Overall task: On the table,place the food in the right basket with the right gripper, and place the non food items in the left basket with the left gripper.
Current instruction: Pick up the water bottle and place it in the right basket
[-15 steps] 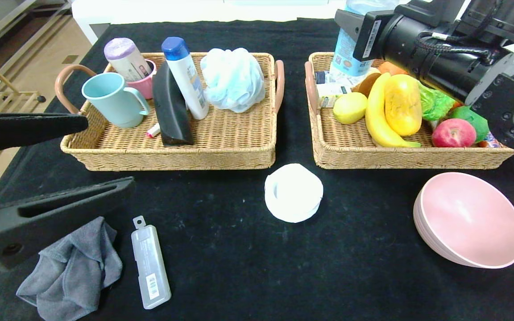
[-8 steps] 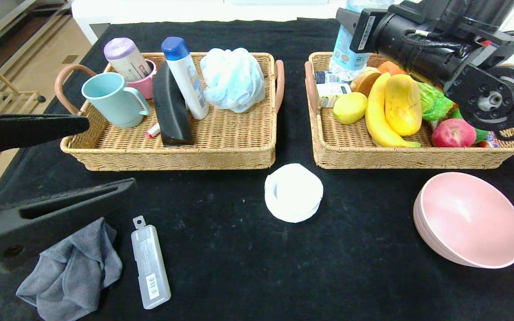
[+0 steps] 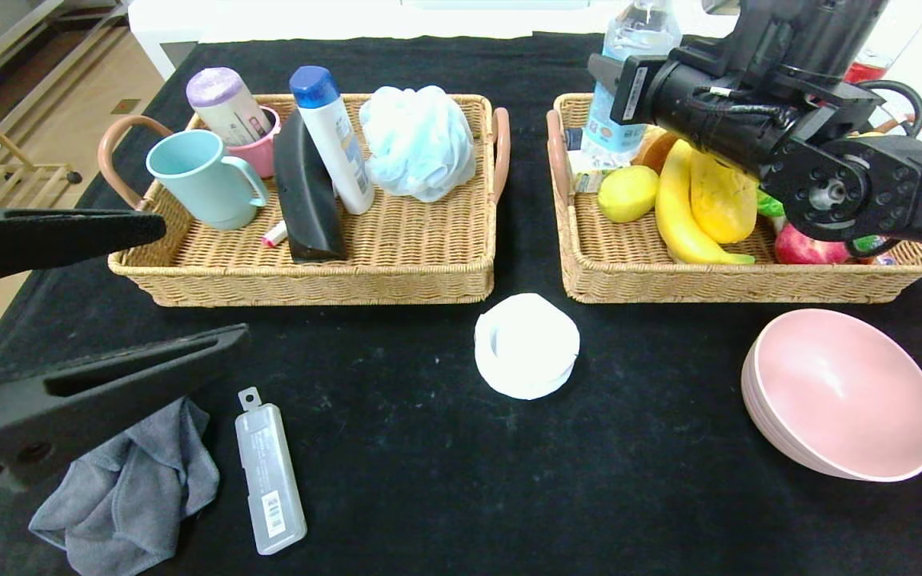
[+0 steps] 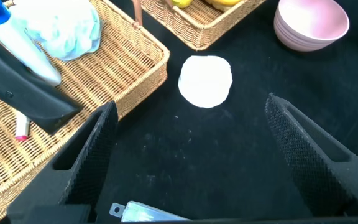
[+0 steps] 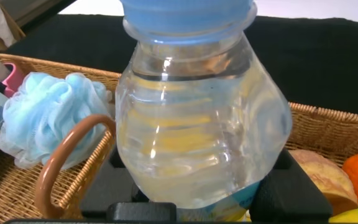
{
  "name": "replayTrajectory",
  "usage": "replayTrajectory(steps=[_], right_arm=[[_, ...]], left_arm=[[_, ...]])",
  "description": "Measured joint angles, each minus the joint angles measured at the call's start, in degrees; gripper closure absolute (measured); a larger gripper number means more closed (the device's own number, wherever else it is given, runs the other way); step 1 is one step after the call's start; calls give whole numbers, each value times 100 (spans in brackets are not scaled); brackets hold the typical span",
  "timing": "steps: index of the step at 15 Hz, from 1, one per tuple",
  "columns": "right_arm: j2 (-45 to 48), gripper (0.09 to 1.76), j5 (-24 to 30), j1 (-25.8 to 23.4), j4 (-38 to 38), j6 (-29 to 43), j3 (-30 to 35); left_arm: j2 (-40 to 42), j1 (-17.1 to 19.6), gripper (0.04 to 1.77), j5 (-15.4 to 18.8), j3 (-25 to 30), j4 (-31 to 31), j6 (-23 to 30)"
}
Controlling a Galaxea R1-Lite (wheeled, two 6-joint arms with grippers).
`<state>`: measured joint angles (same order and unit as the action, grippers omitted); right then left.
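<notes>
Right gripper (image 5: pixel 191 208) holds water bottle (image 5: pixel 197 106) (upright).

No text can be read – the labels on the water bottle (image 3: pixel 619 96), the shampoo bottle (image 3: pixel 333 138) and the grey case (image 3: pixel 270 480) are illegible.

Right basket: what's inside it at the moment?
The right basket holds a lemon, banana, speckled yellow fruit, red apple and a water bottle. The right arm hides part of the rest.
</notes>
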<state>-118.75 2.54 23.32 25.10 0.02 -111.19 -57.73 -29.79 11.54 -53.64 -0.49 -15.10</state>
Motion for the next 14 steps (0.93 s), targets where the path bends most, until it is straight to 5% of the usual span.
replayTrajectory(steps=[9, 14], right_arm=[[-63, 97, 10, -105, -57, 41, 6], [-51, 58, -9, -116, -30, 52, 30]], left_arm=[[-1, 0, 9, -2, 4, -2, 0], [5, 0, 9, -2, -5, 0, 0]])
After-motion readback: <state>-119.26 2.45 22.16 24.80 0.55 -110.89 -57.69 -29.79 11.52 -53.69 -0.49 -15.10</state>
